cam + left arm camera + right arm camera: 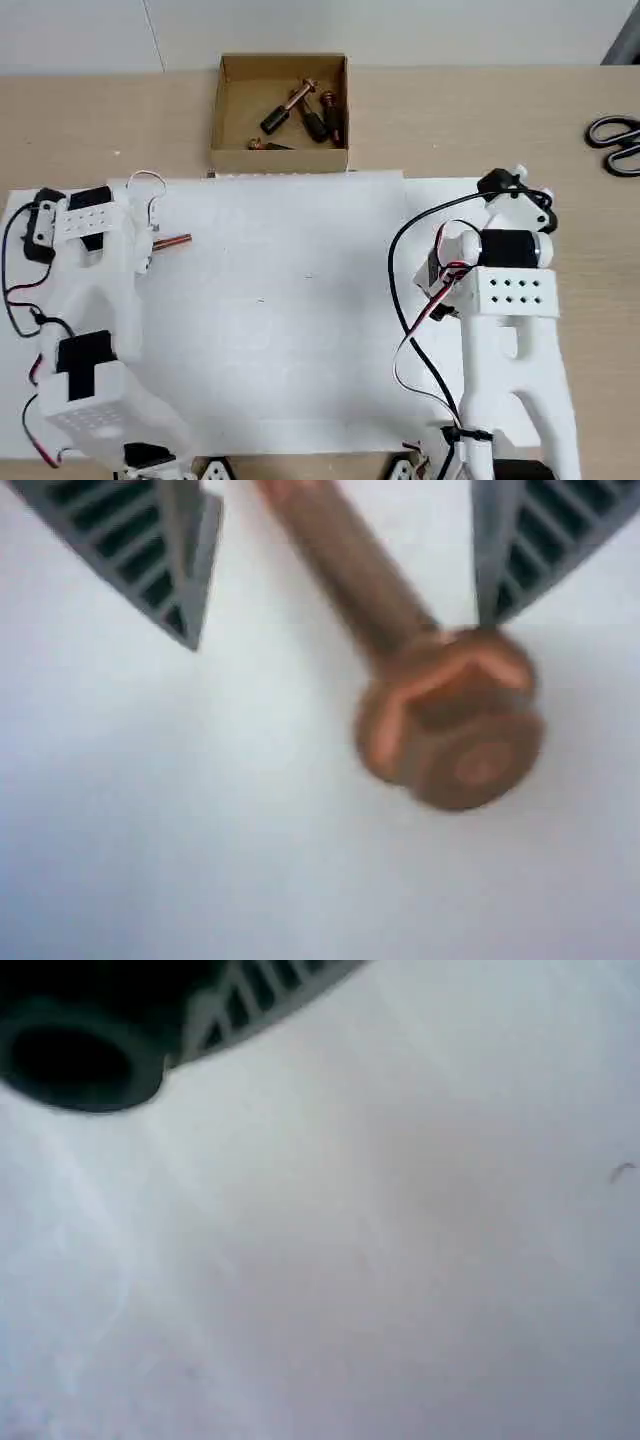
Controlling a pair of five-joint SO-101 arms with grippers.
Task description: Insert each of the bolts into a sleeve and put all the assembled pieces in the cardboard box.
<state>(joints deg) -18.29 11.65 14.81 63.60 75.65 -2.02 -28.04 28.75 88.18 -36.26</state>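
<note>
**Hazards**

1. The bolt [450,720] is lying flat on the white sheet [300,330], off-centre inside the left gripper [337,630]. If the jaws close from this position, the nearer finger is likely to meet the head first. That would push the bolt sideways or pivot it out of the gap.
2. The shaft is round and the sheet is smooth. Any glancing contact risks rolling the bolt away.
3. If the grip lands on the step between head and shaft, the bolt may tilt. A tilted bolt would be hard to line up with a sleeve bore.

**Pincer state**

The left gripper is standing wide open and holding nothing. One finger [500,570] appears to be touching the shoulder of the bolt head, though the blur here makes contact uncertain. The other finger is sitting well clear of the shaft.

A dark tube with an open bore, probably a sleeve [70,1060], is sitting close against the right gripper [200,1030]. Whether it is clamped cannot be told.

**Destination**

The cardboard box [280,160] is standing beyond the sheet's far edge, well apart from the bolt. It is already holding assembled pieces [300,112].
</note>
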